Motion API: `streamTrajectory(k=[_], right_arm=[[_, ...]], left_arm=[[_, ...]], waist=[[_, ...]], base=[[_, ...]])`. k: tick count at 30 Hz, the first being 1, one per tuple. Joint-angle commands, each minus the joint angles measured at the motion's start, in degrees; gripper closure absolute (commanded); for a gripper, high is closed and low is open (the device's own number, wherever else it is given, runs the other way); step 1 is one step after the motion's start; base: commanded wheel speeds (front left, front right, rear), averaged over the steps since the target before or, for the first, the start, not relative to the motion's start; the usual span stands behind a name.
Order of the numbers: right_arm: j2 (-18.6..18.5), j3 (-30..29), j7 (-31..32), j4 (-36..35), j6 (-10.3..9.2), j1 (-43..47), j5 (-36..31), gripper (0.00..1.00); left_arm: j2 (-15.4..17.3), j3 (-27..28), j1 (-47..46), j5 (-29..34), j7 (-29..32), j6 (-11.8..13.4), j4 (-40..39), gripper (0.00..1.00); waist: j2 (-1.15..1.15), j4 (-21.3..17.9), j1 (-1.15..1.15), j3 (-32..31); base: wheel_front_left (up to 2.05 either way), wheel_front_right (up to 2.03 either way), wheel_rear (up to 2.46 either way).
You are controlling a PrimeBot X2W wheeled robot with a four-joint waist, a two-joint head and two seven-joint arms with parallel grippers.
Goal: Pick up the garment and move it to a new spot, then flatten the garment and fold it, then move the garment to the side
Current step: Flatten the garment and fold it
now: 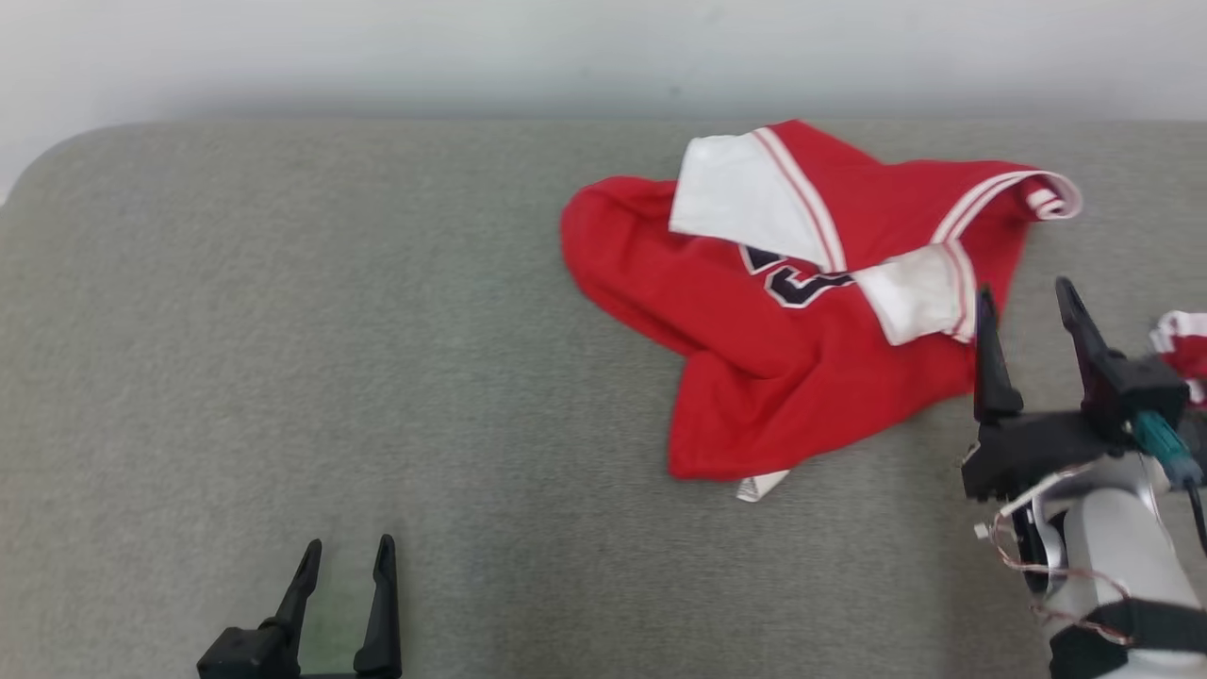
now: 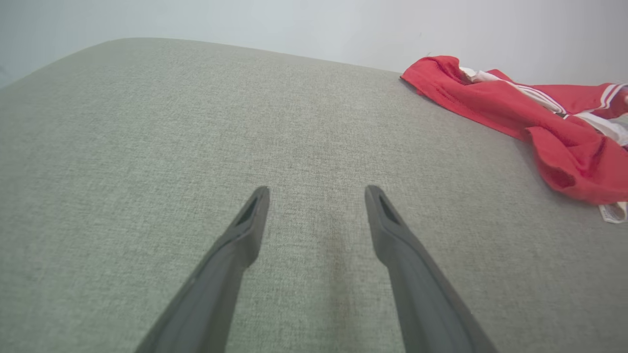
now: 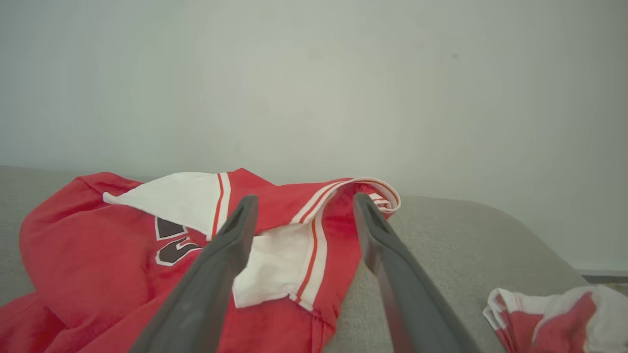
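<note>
A crumpled red garment [image 1: 754, 358] with white panels, white stripes and a dark printed figure lies at the right of the grey-green padded surface [image 1: 283, 330]. It also appears at the right edge of the left wrist view [image 2: 554, 132] and low in the right wrist view [image 3: 98, 260]. My right gripper [image 1: 1026, 302] hovers just off the garment's right edge, open, nothing between its fingers; it appears too in its own wrist view [image 3: 304, 203]. My left gripper [image 1: 347, 552] rests open near the front edge at the left, far from the garment, over bare surface [image 2: 316, 193].
A second red and white piece of cloth [image 1: 1183, 349] lies at the far right edge of the surface, also seen low right in the right wrist view [image 3: 554, 318]. A pale wall [image 1: 603, 57] runs behind the surface. The left half of the surface is bare.
</note>
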Motion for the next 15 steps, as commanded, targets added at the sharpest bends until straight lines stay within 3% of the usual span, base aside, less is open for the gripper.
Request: streamTrajectory(k=[1,15], right_arm=[[0.8,-0.04,0.01,-1.8,0.04,2.46,1.29,0.0],[4.92,3.08,0.0,-7.84,0.04,15.22,4.31,0.0]], left_arm=[[-0.01,0.38,0.98,0.4,-0.17,-0.02,0.17,0.0],[-0.02,1.48,2.81,0.09,-0.17,-0.49,1.14,0.0]], waist=[[0.0,-4.41,0.01,-3.07],[0.0,-13.5,0.01,-7.55]], base=[[0.0,0.0,0.0],[0.0,0.0,0.0]])
